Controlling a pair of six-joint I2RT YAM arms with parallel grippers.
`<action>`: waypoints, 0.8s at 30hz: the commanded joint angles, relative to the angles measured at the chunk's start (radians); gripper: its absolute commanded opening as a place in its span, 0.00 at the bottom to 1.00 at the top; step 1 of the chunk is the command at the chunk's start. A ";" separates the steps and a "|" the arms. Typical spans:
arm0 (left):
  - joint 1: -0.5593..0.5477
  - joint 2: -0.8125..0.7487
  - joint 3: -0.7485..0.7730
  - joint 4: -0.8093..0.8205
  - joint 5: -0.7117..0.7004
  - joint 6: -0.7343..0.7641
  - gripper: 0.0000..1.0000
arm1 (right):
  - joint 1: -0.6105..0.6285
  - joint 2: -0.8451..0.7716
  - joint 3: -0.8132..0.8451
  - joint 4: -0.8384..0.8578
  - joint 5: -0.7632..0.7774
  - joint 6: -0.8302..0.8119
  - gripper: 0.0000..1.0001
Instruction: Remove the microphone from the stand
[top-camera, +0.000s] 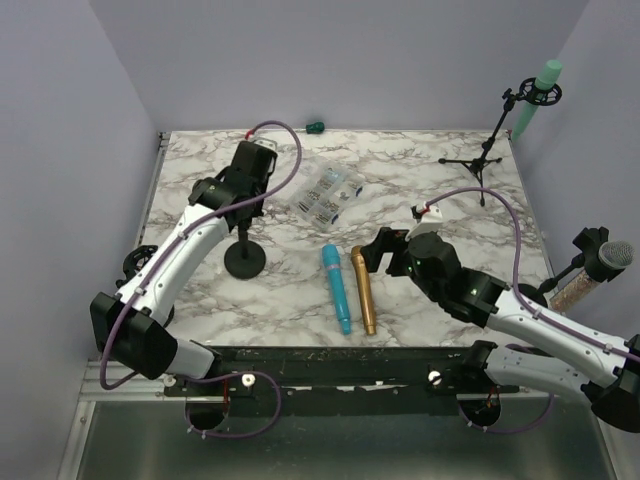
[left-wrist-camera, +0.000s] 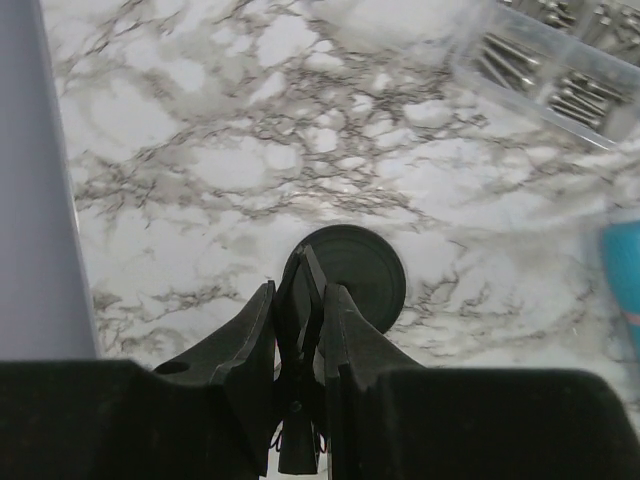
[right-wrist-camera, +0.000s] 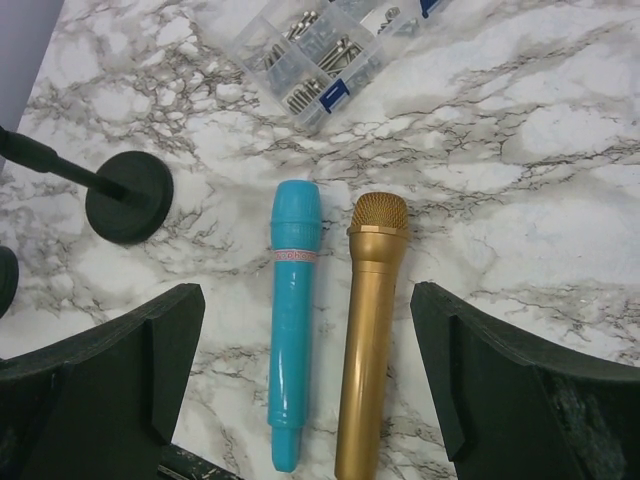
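A black stand with a round base (top-camera: 245, 260) stands on the marble table, and its clip holds no microphone. My left gripper (top-camera: 245, 205) is shut on the stand's top clip (left-wrist-camera: 303, 300), with the base (left-wrist-camera: 355, 275) below it. A blue microphone (top-camera: 337, 288) and a gold microphone (top-camera: 363, 290) lie side by side on the table. My right gripper (top-camera: 385, 250) is open and empty. It hovers just right of the blue microphone (right-wrist-camera: 292, 320) and the gold one (right-wrist-camera: 368, 330), which both lie beyond its fingers. The stand base (right-wrist-camera: 128, 196) shows at the left.
A clear plastic box of screws (top-camera: 325, 195) lies behind the microphones. A tripod stand holding a mint-green microphone (top-camera: 535, 95) stands at the back right. Another stand with a silver-headed microphone (top-camera: 610, 255) is at the right edge. A small green object (top-camera: 315, 127) lies by the back wall.
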 joint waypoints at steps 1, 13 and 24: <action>0.153 0.033 0.089 -0.074 -0.115 -0.079 0.00 | -0.002 -0.031 0.002 -0.014 0.047 -0.013 0.93; 0.454 0.022 0.057 0.046 -0.096 -0.204 0.00 | -0.003 0.014 0.020 -0.008 0.040 -0.019 0.93; 0.649 0.000 0.037 0.071 0.000 -0.303 0.00 | -0.003 0.106 0.037 0.030 0.016 -0.020 0.93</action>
